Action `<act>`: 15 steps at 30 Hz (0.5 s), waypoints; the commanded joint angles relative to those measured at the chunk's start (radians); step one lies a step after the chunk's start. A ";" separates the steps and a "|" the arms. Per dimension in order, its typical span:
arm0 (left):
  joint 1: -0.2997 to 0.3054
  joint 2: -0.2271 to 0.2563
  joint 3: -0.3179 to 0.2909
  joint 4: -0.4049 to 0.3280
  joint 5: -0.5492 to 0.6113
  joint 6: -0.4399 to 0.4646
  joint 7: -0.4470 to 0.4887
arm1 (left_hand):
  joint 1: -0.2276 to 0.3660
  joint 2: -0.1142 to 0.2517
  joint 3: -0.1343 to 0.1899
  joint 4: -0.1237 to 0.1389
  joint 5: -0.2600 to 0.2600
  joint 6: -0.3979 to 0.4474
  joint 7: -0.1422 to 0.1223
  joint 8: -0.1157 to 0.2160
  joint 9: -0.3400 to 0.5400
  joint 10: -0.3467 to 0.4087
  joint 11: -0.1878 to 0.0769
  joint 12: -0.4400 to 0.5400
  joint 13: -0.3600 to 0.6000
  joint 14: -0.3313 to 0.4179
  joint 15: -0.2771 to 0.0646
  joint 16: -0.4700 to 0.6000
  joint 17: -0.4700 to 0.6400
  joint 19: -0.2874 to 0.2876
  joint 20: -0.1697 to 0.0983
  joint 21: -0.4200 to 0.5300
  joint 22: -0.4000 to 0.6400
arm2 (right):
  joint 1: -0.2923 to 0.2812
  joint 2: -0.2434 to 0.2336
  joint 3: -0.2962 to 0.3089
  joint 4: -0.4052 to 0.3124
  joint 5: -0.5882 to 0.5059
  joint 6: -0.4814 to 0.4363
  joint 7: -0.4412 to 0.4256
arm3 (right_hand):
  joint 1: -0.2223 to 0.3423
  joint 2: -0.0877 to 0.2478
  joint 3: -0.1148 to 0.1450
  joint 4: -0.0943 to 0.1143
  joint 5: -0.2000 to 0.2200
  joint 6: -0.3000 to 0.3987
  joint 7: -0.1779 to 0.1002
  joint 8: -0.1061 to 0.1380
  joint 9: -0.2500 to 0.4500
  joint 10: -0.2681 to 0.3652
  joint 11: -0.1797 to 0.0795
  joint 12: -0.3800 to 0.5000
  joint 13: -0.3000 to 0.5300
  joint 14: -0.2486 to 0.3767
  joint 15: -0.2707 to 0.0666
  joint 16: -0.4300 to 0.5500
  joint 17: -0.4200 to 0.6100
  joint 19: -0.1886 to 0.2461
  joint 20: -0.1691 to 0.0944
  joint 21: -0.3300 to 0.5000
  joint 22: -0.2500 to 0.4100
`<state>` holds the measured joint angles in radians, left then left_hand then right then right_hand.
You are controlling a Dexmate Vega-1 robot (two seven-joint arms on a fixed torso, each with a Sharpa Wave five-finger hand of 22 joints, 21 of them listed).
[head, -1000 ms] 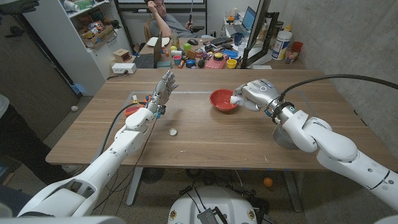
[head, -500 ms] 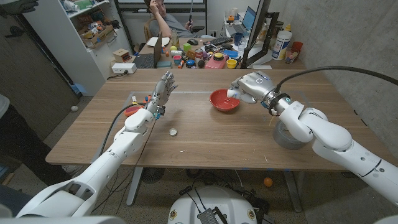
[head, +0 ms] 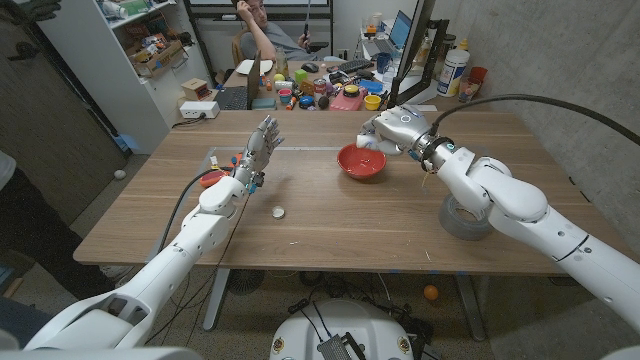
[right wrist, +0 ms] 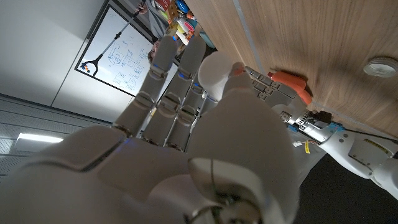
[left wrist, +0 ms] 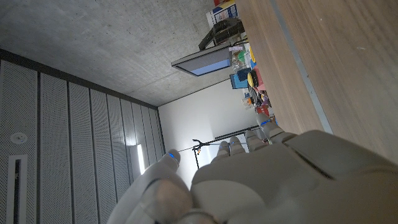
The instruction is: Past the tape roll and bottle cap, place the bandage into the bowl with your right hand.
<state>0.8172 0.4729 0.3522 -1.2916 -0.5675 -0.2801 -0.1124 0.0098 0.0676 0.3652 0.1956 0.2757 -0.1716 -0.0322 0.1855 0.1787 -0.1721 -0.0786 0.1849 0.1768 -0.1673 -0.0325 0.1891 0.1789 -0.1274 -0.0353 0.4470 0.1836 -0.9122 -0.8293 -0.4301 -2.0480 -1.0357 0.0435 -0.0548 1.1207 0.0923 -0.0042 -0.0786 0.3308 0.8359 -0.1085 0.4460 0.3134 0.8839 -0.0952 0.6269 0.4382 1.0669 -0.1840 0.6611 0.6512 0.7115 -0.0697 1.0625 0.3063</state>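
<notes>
Right hand [head: 392, 130] above the bowl's [head: 360, 170] far rim, fingers bunched, presumably on the bandage [right wrist: 219, 70] for dropping in; grip unclear. Left hand [head: 258, 148] well left of bowl, fingers spread, empty. Cap [head: 279, 211] near-left; tape [head: 466, 217] near-right.

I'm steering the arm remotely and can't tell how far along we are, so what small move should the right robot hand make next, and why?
Probably keep the fingers closed and move further left. The right robot hand hangs over the far rim of the red bowl, with something white, likely the bandage, at its fingertips above the bowl. The tape roll and bottle cap lie nearer the robot.
</notes>
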 commanded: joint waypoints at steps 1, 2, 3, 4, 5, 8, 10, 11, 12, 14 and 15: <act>0.008 0.011 0.000 -0.015 0.002 0.004 0.004 | -0.004 0.110 -0.003 -0.003 0.009 -0.023 0.002 0.004 0.005 -0.013 0.000 0.005 0.004 -0.008 -0.031 0.003 0.003 0.005 -0.045 0.000 0.005 | 0.160 0.084 -0.102 0.127 -0.021 0.046 0.055 | 0.008 0.014 -0.006 -0.002 0.006 0.016 0.000 0.005 0.003 0.012 -0.003 0.002 0.006 0.012 -0.047 -0.008 0.005 -0.008 -0.133 0.007 -0.001; 0.009 0.011 -0.001 -0.016 0.001 0.004 0.005 | -0.004 0.110 -0.003 -0.003 0.009 -0.023 0.003 0.004 0.005 -0.013 0.001 0.005 0.004 -0.007 -0.031 0.003 0.003 0.006 -0.045 0.000 0.005 | 0.172 0.091 -0.111 0.138 -0.025 0.048 0.059 | 0.009 0.014 -0.007 -0.002 0.006 0.018 -0.002 0.005 0.003 0.013 0.000 0.002 0.006 0.013 -0.047 -0.008 0.006 -0.008 -0.133 0.008 -0.001; 0.009 0.012 -0.001 -0.017 0.001 0.005 0.005 | -0.004 0.110 -0.004 -0.003 0.009 -0.023 0.002 0.004 0.005 -0.014 0.002 0.004 0.004 -0.008 -0.032 0.003 0.003 0.005 -0.045 0.000 0.005 | 0.183 0.098 -0.119 0.148 -0.026 0.051 0.063 | 0.009 0.015 -0.007 -0.001 0.006 0.018 -0.001 0.005 0.003 0.013 -0.001 0.002 0.007 0.013 -0.047 -0.008 0.006 -0.007 -0.133 0.009 -0.002; 0.010 0.014 -0.001 -0.019 0.001 0.005 0.006 | -0.004 0.110 -0.004 -0.003 0.009 -0.023 0.003 0.004 0.005 -0.014 0.002 0.004 0.004 -0.008 -0.031 0.003 0.003 0.005 -0.044 0.000 0.005 | 0.194 0.104 -0.127 0.159 -0.029 0.053 0.067 | 0.009 0.016 -0.007 -0.001 0.006 0.018 -0.001 0.005 0.003 0.014 -0.002 0.002 0.007 0.013 -0.047 -0.009 0.006 -0.008 -0.133 0.009 -0.003; 0.011 0.015 -0.001 -0.020 0.001 0.005 0.006 | -0.004 0.110 -0.004 -0.003 0.009 -0.023 0.002 0.004 0.005 -0.014 0.003 0.004 0.004 -0.008 -0.031 0.003 0.003 0.006 -0.045 0.000 0.005 | 0.205 0.110 -0.135 0.168 -0.033 0.054 0.071 | 0.009 0.016 -0.008 -0.001 0.006 0.018 -0.001 0.005 0.003 0.013 -0.001 0.001 0.007 0.013 -0.047 -0.010 0.005 -0.008 -0.133 0.009 -0.003; 0.014 0.019 -0.002 -0.024 0.002 0.006 0.008 | -0.004 0.110 -0.004 -0.003 0.010 -0.023 0.002 0.004 0.005 -0.014 0.002 0.004 0.004 -0.007 -0.031 0.003 0.003 0.006 -0.045 -0.001 0.005 | 0.236 0.126 -0.154 0.199 -0.039 0.061 0.078 | 0.009 0.017 -0.009 0.000 0.006 0.020 0.000 0.004 0.002 0.015 -0.002 0.000 0.005 0.015 -0.047 -0.009 0.008 -0.008 -0.133 0.011 -0.005; 0.016 0.020 -0.004 -0.026 0.001 0.005 0.011 | -0.004 0.110 -0.004 -0.003 0.010 -0.024 0.002 0.004 0.005 -0.013 0.002 0.004 0.004 -0.008 -0.030 0.003 0.003 0.005 -0.045 -0.001 0.005 | 0.256 0.136 -0.166 0.220 -0.043 0.065 0.078 | 0.010 0.018 -0.011 0.000 0.007 0.020 0.000 0.004 0.002 0.013 -0.001 0.000 0.006 0.016 -0.047 -0.010 0.008 -0.009 -0.133 0.012 -0.007; 0.017 0.021 -0.004 -0.027 0.001 0.006 0.011 | -0.004 0.110 -0.004 -0.003 0.010 -0.024 0.002 0.004 0.005 -0.014 0.001 0.004 0.004 -0.008 -0.030 0.003 0.003 0.006 -0.045 -0.001 0.005 | 0.266 0.142 -0.171 0.230 -0.043 0.067 0.079 | 0.010 0.018 -0.011 0.000 0.007 0.020 0.000 0.004 0.002 0.015 -0.001 0.000 0.007 0.015 -0.047 -0.011 0.008 -0.008 -0.133 0.013 -0.008; 0.018 0.022 -0.004 -0.028 0.001 0.006 0.012 | -0.004 0.110 -0.004 -0.003 0.010 -0.024 0.001 0.004 0.005 -0.013 0.001 0.004 0.004 -0.008 -0.031 0.003 0.003 0.006 -0.045 -0.001 0.005 | 0.276 0.149 -0.177 0.241 -0.044 0.066 0.080 | 0.010 0.018 -0.011 0.000 0.007 0.020 0.001 0.004 0.002 0.015 0.001 0.000 0.007 0.016 -0.047 -0.010 0.009 -0.008 -0.133 0.014 -0.008; 0.021 0.024 -0.005 -0.032 0.000 0.007 0.012 | -0.004 0.110 -0.004 -0.003 0.010 -0.024 0.002 0.004 0.005 -0.014 -0.001 0.004 0.004 -0.008 -0.031 0.003 0.003 0.006 -0.045 -0.002 0.006 | 0.296 0.160 -0.188 0.261 -0.047 0.067 0.083 | 0.010 0.018 -0.013 0.001 0.007 0.022 -0.001 0.004 0.002 0.016 0.001 0.000 0.007 0.016 -0.047 -0.011 0.008 -0.008 -0.133 0.015 -0.010; 0.021 0.024 -0.005 -0.032 -0.001 0.006 0.012 | -0.004 0.110 -0.004 -0.003 0.010 -0.024 0.002 0.004 0.005 -0.014 0.000 0.004 0.004 -0.008 -0.031 0.003 0.003 0.006 -0.045 -0.002 0.006 | 0.307 0.165 -0.193 0.272 -0.047 0.070 0.082 | 0.010 0.019 -0.013 0.001 0.007 0.022 -0.001 0.004 0.003 0.017 0.001 0.000 0.008 0.017 -0.047 -0.011 0.009 -0.008 -0.133 0.015 -0.010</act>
<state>0.8289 0.4876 0.3507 -1.3110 -0.5674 -0.2794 -0.1067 0.0098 0.0676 0.3652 0.1956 0.2814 -0.1716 -0.0322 0.1855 0.1787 -0.1721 -0.0786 0.1849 0.1769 -0.1673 -0.0325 0.1891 0.1789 -0.1274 -0.0353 0.4470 0.1836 -0.7198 -0.7264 -0.5542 -1.8849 -1.0659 0.0921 0.0069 1.1296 0.1007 -0.0098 -0.0757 0.3301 0.8421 -0.1053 0.4447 0.3131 0.8916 -0.0981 0.6213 0.4416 1.0758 -0.1895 0.6495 0.6558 0.7025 -0.0643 1.0726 0.2969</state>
